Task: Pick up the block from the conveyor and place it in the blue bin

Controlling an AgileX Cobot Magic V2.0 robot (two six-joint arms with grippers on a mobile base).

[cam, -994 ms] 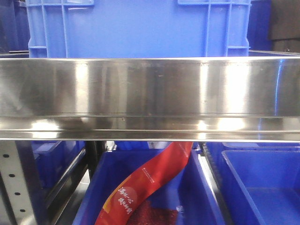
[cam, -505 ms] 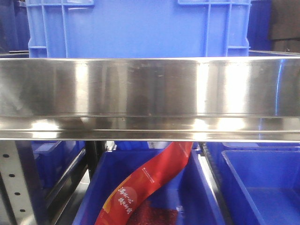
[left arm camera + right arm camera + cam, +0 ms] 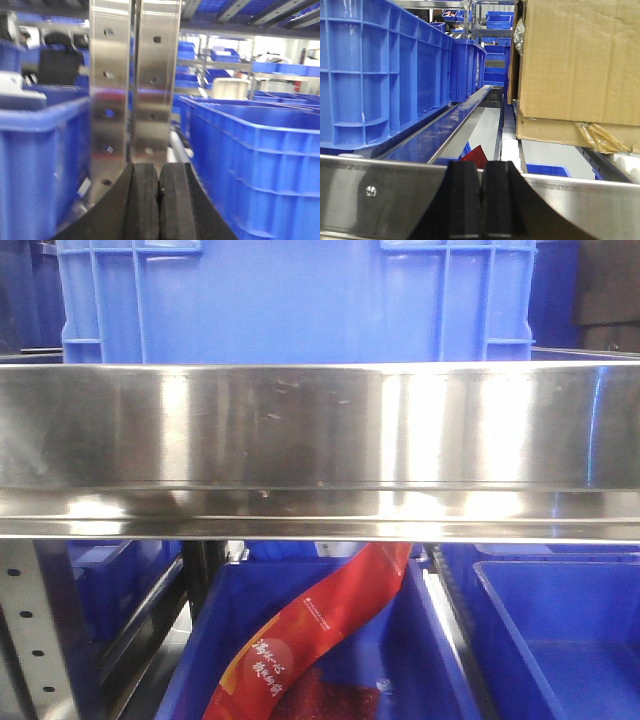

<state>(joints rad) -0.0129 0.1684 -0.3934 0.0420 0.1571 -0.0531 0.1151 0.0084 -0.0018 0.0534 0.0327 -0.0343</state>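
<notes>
Nothing moved since earlier. Left claw (image 3: 159, 200), right claw (image 3: 481, 200): pads together, empty. Block, conveyor: not in view. Block judged light, stiff, glossy-slippery; grip flat sides.

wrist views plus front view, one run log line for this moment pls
left hand shut, empty | right hand shut, empty | green block, conveyor: not in view | red glossy packet in blue plastic bin below steel shelf
</notes>
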